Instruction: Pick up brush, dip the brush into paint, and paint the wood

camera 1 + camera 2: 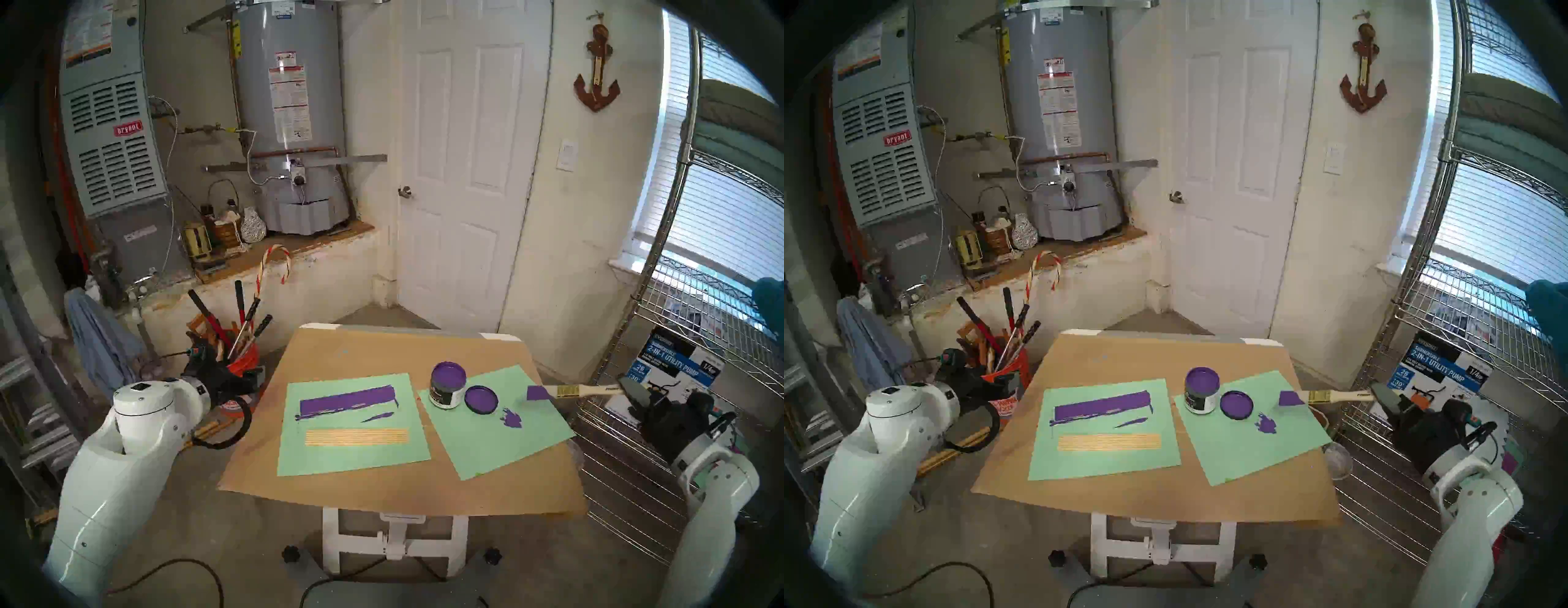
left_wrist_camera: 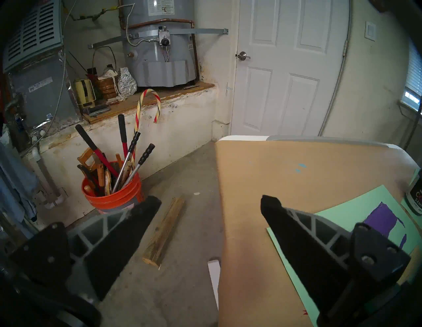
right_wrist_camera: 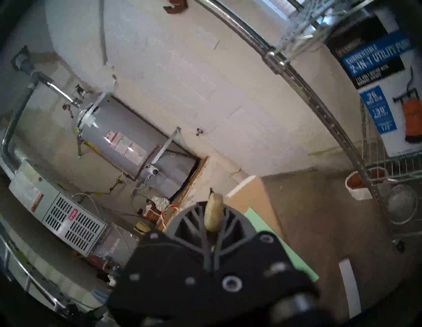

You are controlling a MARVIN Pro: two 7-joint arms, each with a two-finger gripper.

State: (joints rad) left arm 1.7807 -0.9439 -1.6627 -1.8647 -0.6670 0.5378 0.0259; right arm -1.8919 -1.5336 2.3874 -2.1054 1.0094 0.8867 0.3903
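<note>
**Holding the brush level above the desk's right edge**

Gripping the handle end, the right claw was clamped shut on the brush, which hung in the air over the right-hand green sheet. Its long axis ran almost level, crosswise to the desk: handle out past the right edge, purple bristles pointing inward toward the paint. That open jar stood near the desk's far right part, its purple-smeared lid just beside it. The wood, bare tan, lay lengthwise left to right on the left green sheet, toward the near edge, a purple smear beyond it. The left claw stood wide open and empty off the desk's left edge.
</note>
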